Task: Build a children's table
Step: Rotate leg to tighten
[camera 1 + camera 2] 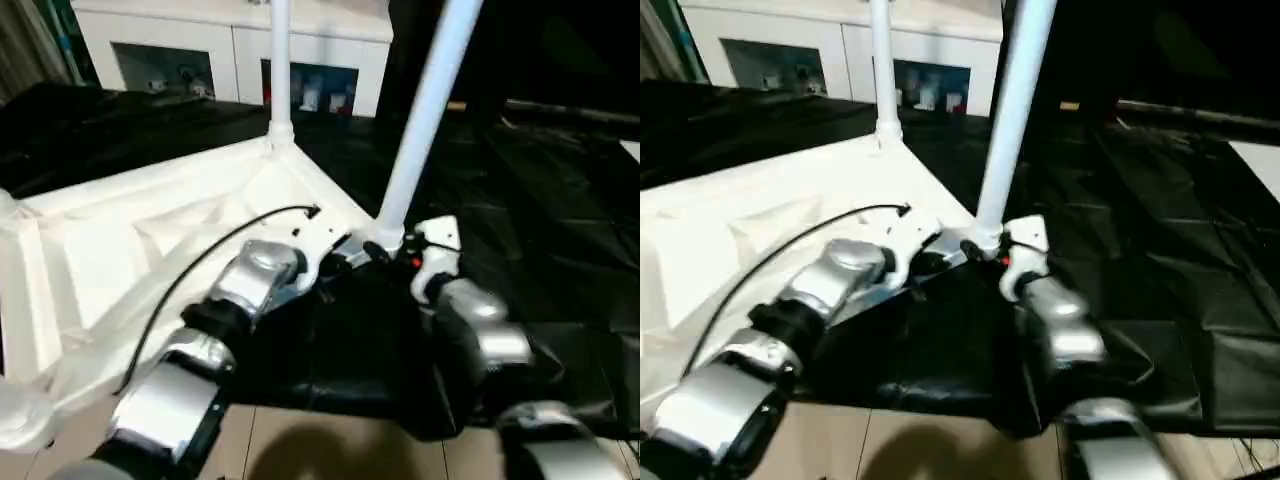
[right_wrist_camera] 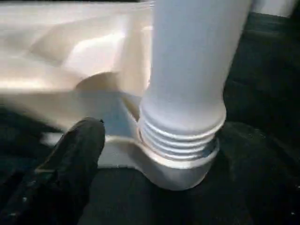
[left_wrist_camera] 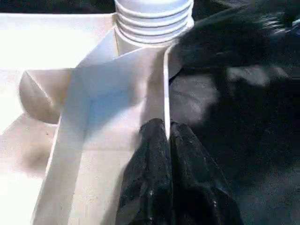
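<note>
The children's table lies upside down on the black cover, ribbed underside up. One white leg stands upright in the far corner socket. A second leg leans in the near corner socket, and its threaded end sits partly in that socket. My left gripper is shut on the thin rim of the table top just beside that corner. My right gripper is at the base of the leaning leg. One of its black fingers stands apart from the leg with a gap between them, so it is open.
The black-covered work table stretches away to the right and behind. A white cabinet with glass doors stands at the back. The tiled floor shows past the near table edge. A black cable loops over my left forearm.
</note>
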Robot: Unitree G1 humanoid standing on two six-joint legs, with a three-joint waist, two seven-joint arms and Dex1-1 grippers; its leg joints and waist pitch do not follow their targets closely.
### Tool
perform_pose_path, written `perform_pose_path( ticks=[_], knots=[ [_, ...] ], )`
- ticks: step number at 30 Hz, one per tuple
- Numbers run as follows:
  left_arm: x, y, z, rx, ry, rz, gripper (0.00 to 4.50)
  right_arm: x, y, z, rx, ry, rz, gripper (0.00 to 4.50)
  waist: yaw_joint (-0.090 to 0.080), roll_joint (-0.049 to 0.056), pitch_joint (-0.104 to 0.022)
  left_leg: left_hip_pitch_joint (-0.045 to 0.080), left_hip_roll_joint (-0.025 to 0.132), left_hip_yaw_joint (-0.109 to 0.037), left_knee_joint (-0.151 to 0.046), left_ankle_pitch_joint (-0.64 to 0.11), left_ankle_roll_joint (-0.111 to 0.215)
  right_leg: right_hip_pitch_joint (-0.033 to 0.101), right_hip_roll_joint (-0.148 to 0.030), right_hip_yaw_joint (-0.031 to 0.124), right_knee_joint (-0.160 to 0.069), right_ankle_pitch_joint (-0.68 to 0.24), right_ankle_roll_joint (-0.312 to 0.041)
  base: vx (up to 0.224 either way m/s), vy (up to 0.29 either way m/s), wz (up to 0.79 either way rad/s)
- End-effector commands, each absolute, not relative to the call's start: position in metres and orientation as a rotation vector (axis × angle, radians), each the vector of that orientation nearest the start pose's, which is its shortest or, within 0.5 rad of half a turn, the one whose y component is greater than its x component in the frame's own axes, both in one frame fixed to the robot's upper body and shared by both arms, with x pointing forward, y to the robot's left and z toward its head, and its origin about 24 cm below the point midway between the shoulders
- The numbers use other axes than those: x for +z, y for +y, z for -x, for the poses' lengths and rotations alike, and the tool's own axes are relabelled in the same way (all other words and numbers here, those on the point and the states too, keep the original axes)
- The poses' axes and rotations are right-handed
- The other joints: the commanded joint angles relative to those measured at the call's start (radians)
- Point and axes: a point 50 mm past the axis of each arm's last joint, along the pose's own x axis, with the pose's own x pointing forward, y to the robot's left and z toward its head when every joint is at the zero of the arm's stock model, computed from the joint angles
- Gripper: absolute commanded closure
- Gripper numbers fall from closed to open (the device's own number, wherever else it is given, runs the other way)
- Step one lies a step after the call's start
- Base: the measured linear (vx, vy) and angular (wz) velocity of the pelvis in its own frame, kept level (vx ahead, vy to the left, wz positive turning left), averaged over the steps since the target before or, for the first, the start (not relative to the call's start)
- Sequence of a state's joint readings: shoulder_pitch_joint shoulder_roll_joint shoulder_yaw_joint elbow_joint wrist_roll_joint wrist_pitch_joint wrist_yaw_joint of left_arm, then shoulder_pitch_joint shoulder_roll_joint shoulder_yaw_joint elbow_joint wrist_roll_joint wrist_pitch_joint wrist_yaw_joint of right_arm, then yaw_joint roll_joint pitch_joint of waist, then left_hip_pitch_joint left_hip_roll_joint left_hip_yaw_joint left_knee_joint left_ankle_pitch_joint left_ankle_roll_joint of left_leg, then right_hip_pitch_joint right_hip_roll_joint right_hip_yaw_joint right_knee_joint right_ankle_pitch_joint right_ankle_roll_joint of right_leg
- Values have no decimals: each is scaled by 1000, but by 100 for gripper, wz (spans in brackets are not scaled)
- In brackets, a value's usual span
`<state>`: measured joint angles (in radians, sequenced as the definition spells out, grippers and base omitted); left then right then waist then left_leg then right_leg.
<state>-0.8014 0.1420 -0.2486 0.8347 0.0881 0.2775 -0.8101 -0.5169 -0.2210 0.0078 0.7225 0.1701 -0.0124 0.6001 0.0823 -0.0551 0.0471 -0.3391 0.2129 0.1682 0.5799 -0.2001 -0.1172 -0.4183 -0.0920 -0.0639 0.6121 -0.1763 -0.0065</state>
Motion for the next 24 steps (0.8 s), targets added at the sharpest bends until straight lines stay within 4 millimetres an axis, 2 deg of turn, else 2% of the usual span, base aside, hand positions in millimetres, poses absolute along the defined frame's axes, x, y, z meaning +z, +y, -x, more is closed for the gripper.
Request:
perform_pose_path(
  ticks=[1,6,8,10,12,16,18,21,24],
  knots=[
    [38,86,-337,-1130,574,-287,450,39,-161,-327,729,208,35,31,11,-20,-58,-20,4,12,-57,-96,148,69,-42,35,-67,-149,-214,0,0,0],
    [39,97,-324,-1294,604,-273,450,44,-179,-317,852,220,90,31,13,-17,-58,-14,11,12,-60,-116,133,64,-42,35,-64,-167,-234,0,0,0],
    [40,102,-317,-1371,616,-273,450,46,-182,-312,908,239,105,31,13,-17,-56,-17,12,12,-62,-123,128,66,-42,35,-66,-176,-231,0,0,0],
    [43,107,-309,-1459,619,-257,450,48,-182,-305,991,268,99,31,13,-18,-56,-16,14,12,-63,-122,122,67,-43,36,-64,-177,-226,0,0,0],
    [46,109,-305,-1493,621,-241,450,47,-179,-299,1057,290,99,31,12,-16,-55,-15,14,14,-63,-128,120,63,-41,37,-64,-175,-227,0,0,0],
    [48,109,-302,-1516,625,-241,450,44,-175,-294,1123,323,116,31,17,-16,-53,-12,16,14,-66,-153,93,59,-44,36,-70,-237,-214,0,0,0],
    [49,108,-301,-1522,623,-241,450,43,-173,-297,1118,318,116,56,18,-17,-54,-13,15,14,-66,-149,84,60,-45,37,-71,-244,-207,0,0,0],
    [50,107,-300,-1523,618,-236,450,45,-170,-298,1125,311,98,77,18,-18,-56,-16,14,13,-64,-120,85,63,-44,37,-65,-211,-205,0,0,0],
    [50,107,-298,-1529,622,-234,450,46,-170,-296,1139,320,101,107,18,-17,-59,-15,13,14,-61,-83,95,64,-41,36,-56,-140,-223,0,0,0]
  ],
)
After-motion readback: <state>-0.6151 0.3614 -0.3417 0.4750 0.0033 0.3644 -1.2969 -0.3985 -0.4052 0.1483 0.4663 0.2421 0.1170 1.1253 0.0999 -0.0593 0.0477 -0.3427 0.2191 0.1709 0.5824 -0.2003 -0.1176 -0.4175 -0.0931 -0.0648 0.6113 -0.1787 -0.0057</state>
